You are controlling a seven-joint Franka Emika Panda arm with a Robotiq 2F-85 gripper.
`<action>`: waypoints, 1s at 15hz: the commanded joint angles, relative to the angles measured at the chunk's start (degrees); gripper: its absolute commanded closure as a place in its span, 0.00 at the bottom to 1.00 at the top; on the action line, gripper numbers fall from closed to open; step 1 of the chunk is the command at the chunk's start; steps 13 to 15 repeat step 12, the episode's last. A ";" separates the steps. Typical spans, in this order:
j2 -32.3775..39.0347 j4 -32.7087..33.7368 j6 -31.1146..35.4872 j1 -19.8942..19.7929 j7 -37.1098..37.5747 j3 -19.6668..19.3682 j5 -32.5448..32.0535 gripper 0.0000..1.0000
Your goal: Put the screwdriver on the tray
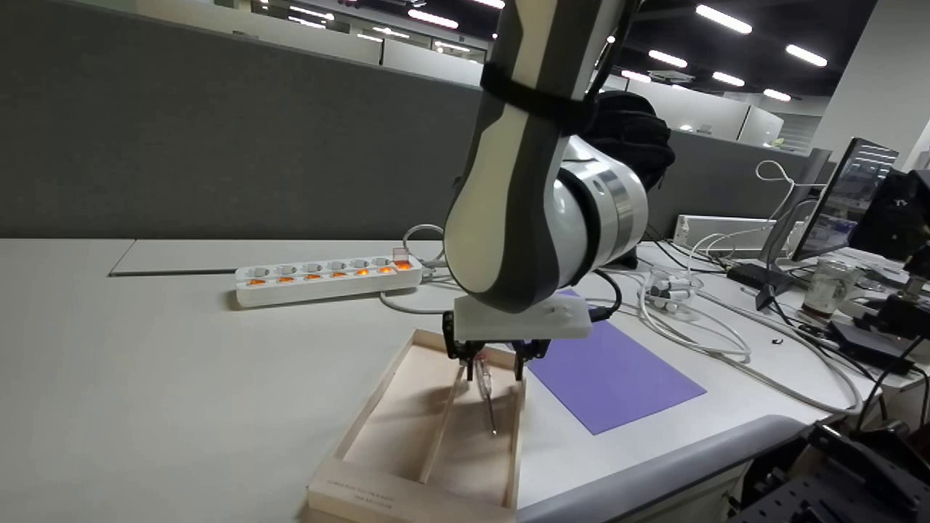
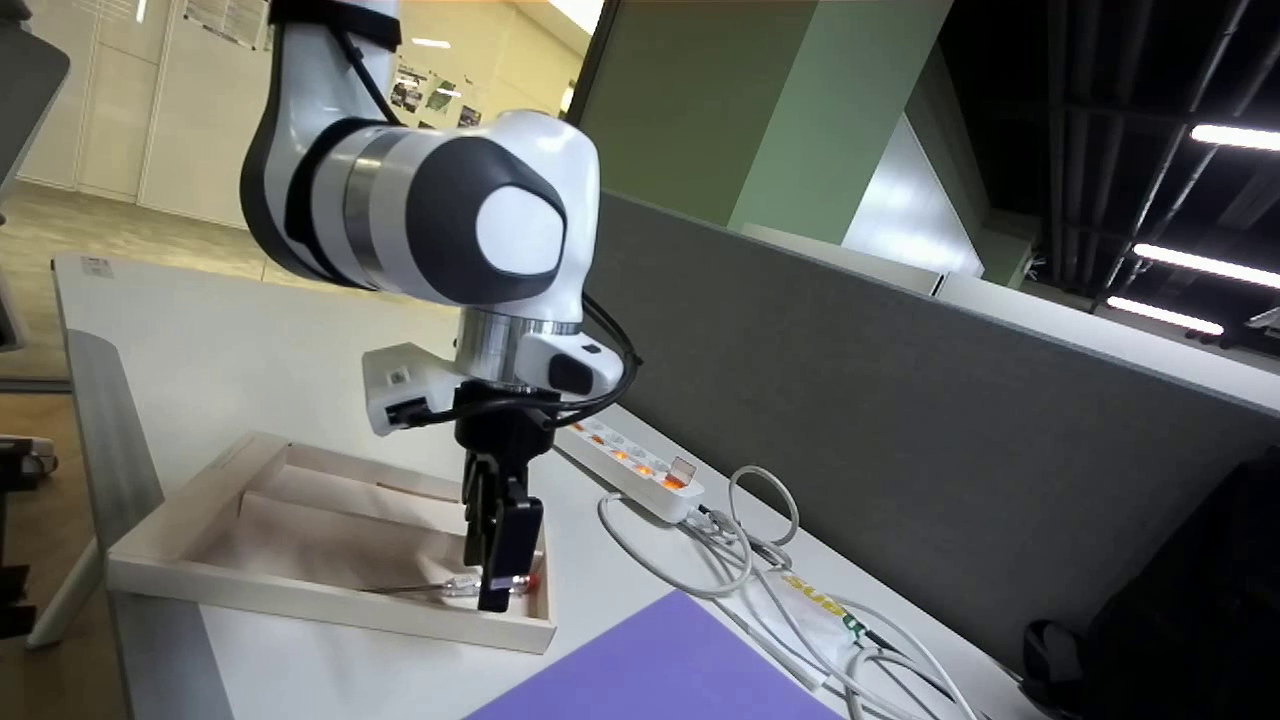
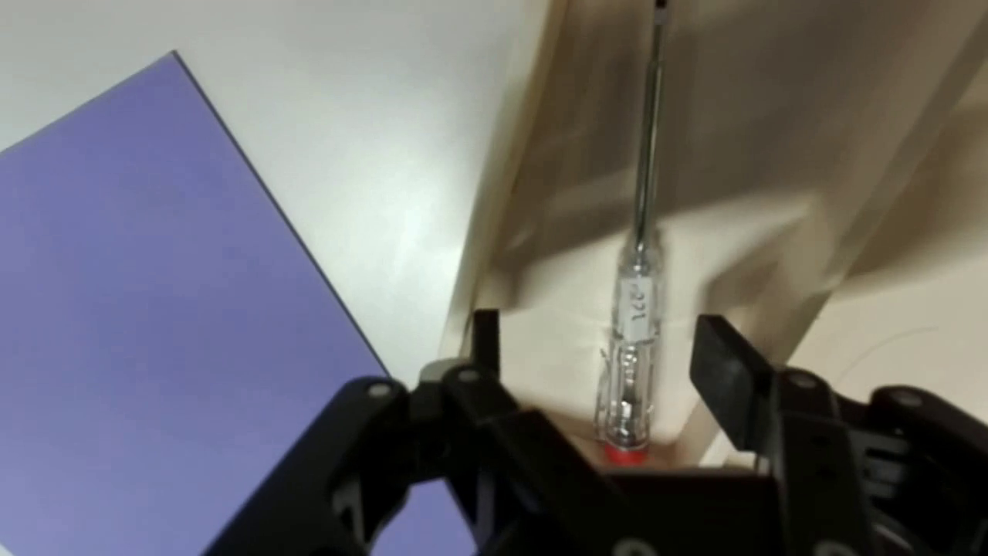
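Pincer point(image 3: 596, 347) is standing nearest the lens, along the bottom of the wrist view. Fingers point(image 3: 729, 382) are sitting wide apart, one to each side of the screwdriver point(image 3: 637, 309), gaps showing between. Screwdriver is lying inside the tray point(image 1: 429, 501): clear handle point(image 3: 629, 386) and red end point(image 3: 625, 455) toward the bottom of the wrist frame, metal shaft point(image 3: 650, 139) pointing to the top edge. In an exterior view the tray is occupying the lower centre, screwdriver lying in the compartment point(image 1: 476, 465) right of the divider point(image 1: 442, 428). Purple sheet point(image 1: 617, 370) is lying on the tabletop point(image 1: 182, 399), just beside the tray, right of centre. White power strip point(image 1: 327, 290) is sitting left of centre. Arm point(image 1: 483, 211) is hanging from the top edge.
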 commanded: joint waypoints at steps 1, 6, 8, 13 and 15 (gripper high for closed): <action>-1.83 0.74 -6.57 -1.45 -0.31 -0.01 -0.21 0.02; -7.52 2.05 -18.81 -6.60 -1.84 -0.73 -9.79 0.00; -10.04 2.64 -21.47 -10.02 -1.40 0.00 -15.38 0.00; -14.46 3.93 -25.80 -21.38 -3.78 6.34 -20.92 0.00; -14.46 3.93 -25.80 -21.38 -3.78 6.34 -20.92 0.00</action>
